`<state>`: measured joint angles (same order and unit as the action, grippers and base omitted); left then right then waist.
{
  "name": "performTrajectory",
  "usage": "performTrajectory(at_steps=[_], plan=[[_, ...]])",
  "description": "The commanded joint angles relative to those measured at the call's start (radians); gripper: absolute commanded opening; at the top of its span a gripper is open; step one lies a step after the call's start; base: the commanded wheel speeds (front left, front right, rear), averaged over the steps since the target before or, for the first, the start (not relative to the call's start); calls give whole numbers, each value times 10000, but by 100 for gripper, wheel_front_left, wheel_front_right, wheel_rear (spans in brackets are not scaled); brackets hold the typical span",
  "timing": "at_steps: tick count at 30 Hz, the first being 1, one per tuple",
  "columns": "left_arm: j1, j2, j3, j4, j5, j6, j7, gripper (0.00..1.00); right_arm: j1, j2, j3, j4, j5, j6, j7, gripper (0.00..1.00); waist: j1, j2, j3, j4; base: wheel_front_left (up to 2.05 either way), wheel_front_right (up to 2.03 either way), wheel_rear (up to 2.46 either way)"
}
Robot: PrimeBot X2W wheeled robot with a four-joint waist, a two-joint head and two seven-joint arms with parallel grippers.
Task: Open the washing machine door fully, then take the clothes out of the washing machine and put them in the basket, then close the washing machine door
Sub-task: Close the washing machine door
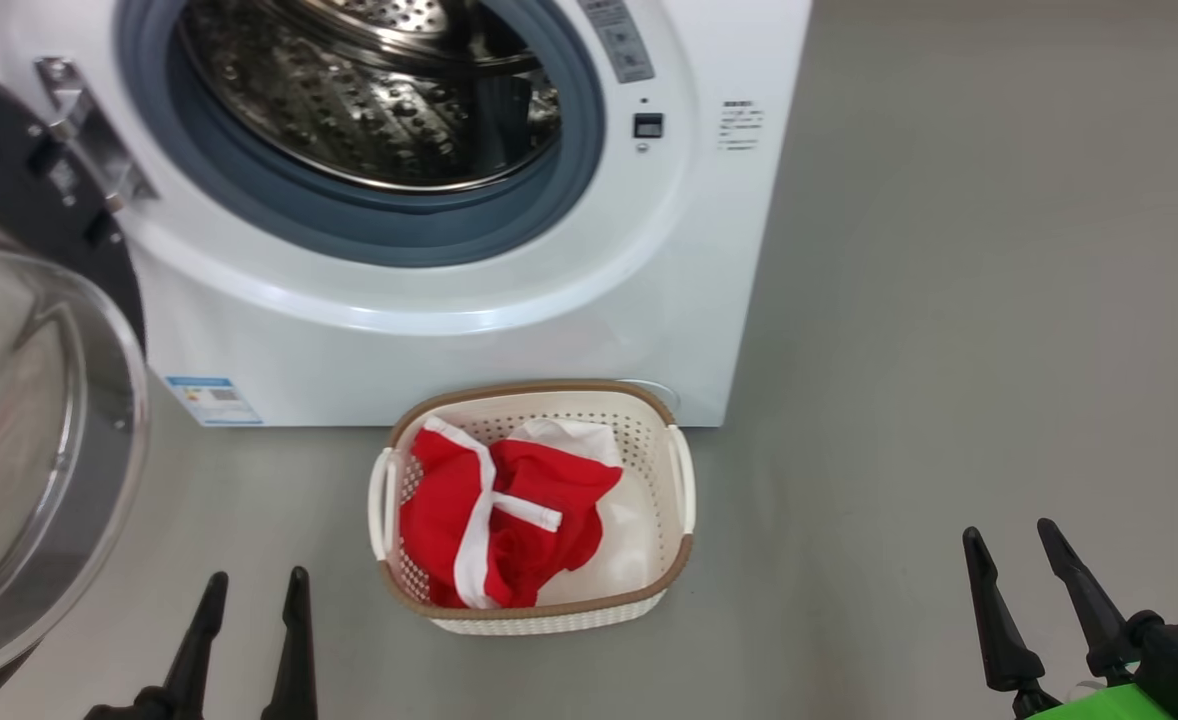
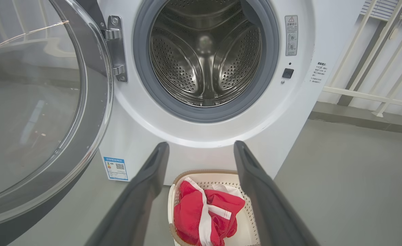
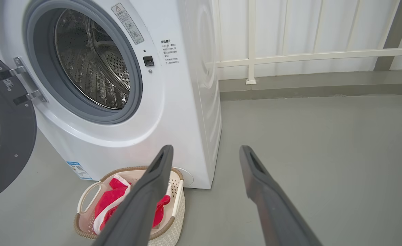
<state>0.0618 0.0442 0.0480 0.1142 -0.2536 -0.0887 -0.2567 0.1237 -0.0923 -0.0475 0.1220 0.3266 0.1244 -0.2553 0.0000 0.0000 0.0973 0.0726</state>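
Washing machine door (image 1: 39,450) hangs wide open at the left, nearest the camera: glossy black rim, clear bulging glass bowl, hard and slick. Both grippers hover well above the floor (image 1: 949,350), holding nothing. The left gripper (image 1: 258,578) is just beside the door's lower rim with its fingers spread. The right gripper (image 1: 1009,532) is well apart on the far side of the basket, also spread.

The basket (image 1: 549,622) stands on the floor against the foot of the washing machine (image 1: 449,350), below the opening and toward its right corner. It is cream perforated plastic with a brown woven-look rim. The clothes (image 1: 509,500) lie bunched inside: soft red fabric with white stripes.

Behind it are the white box front, the grey rubber ring (image 1: 349,225) and the perforated steel drum (image 1: 369,100), which looks empty from the left wrist view.

Judgement: unloading looks done, so closing the door is the step in hand. The left gripper is the nearer one. The move calls for getting to the outer face of the rim and swinging the door round on its metal hinge (image 1: 79,130) until it latches. Push on the rim, not the glass. I cannot tell whether the swing clears the basket.
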Motion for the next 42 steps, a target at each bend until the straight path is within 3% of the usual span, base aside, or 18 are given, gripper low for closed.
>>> performTrajectory(at_steps=[1,27,42], plan=[[-270,60,240,-159,-103,59,-51,100,-70,-237,286,-216,179,63,-65,100,0,0,-18,299,0,0,0],[300,60,-458,-28,-890,764,-51,100,-76,-733,1139,99,299,63,-65,100,0,0,-462,3963,0,0,0],[664,60,-391,-600,-1416,1184,-51,100,-842,-1115,1961,446,434,63,-65,100,0,0,-194,4316,0,0,0]])
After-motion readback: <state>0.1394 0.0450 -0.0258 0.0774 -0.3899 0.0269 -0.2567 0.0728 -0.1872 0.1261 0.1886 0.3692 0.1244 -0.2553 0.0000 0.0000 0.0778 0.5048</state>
